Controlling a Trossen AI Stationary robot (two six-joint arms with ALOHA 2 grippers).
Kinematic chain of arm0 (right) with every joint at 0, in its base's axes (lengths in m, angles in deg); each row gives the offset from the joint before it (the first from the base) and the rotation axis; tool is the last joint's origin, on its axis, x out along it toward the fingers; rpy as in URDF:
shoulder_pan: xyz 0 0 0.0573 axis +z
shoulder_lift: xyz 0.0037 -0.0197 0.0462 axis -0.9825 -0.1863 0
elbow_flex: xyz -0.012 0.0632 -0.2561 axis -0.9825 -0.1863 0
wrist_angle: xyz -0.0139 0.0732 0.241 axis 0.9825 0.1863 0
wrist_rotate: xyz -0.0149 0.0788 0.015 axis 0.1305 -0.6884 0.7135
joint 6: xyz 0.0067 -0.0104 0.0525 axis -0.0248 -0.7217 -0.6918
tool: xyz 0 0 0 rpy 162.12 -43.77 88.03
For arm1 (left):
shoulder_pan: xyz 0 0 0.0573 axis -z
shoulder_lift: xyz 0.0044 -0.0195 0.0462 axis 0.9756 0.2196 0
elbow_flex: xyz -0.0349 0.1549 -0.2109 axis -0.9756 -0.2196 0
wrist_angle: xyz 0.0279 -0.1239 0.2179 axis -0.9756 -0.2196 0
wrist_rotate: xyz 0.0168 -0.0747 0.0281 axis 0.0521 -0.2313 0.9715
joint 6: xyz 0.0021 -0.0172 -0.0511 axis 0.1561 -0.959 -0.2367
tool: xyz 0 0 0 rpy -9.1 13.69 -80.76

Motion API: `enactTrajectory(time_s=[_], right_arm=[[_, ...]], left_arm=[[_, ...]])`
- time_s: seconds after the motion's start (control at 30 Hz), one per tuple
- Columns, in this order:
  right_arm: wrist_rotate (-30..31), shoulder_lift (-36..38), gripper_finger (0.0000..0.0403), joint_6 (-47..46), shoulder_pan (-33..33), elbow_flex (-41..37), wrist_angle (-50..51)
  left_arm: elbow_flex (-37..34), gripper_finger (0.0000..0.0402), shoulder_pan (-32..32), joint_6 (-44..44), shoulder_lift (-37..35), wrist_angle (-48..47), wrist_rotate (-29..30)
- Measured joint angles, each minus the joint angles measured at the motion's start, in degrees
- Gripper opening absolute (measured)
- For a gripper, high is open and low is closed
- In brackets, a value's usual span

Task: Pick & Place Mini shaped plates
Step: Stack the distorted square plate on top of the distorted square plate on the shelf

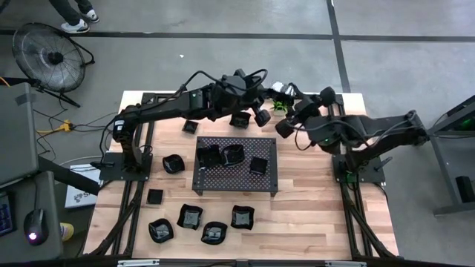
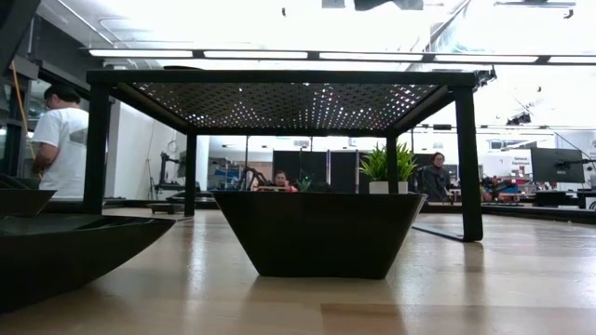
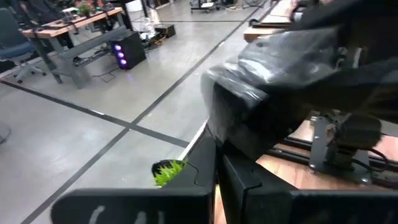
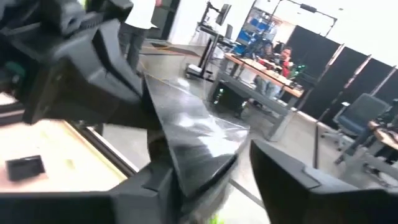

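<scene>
Behind the tray (image 1: 236, 176), blurred arms hide the handed-over plate (image 4: 196, 134).

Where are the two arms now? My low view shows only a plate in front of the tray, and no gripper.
Observer: Both reach over the table's far edge, where the left gripper and right gripper meet beside the plant.
Operator: Is a plate held?
Observer: Yes. The left gripper is shut on a glossy plate; the right gripper stands open around it.
Operator: Is the tray's top loaded?
Observer: Yes, some dark plates lie on the tray.
</scene>
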Motion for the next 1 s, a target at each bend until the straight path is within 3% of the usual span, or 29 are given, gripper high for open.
enactTrajectory(time_s=[0.17,0.3,0.5,1.0], right_arm=[[-2.97,2.51,0.0222,-1.19,0.02,-0.02,-0.13],[-3.99,3.75,0.0241,-1.64,0.02,-0.02,-0.15],[-5.40,4.05,0.0244,-1.32,0.02,-0.02,-0.12],[-18.26,4.05,0.0245,-2.01,0.02,-0.02,0.23]], left_arm=[[0.01,0.0001,-0.37,0.42,-0.15,-1.71,-0.14],[0.01,0.0001,-0.93,0.41,-0.26,-2.04,0.27],[0.01,0.0001,-0.89,0.41,-0.26,-2.05,0.28],[0.01,0.0001,-1.16,0.41,-0.28,-2.01,0.39]])
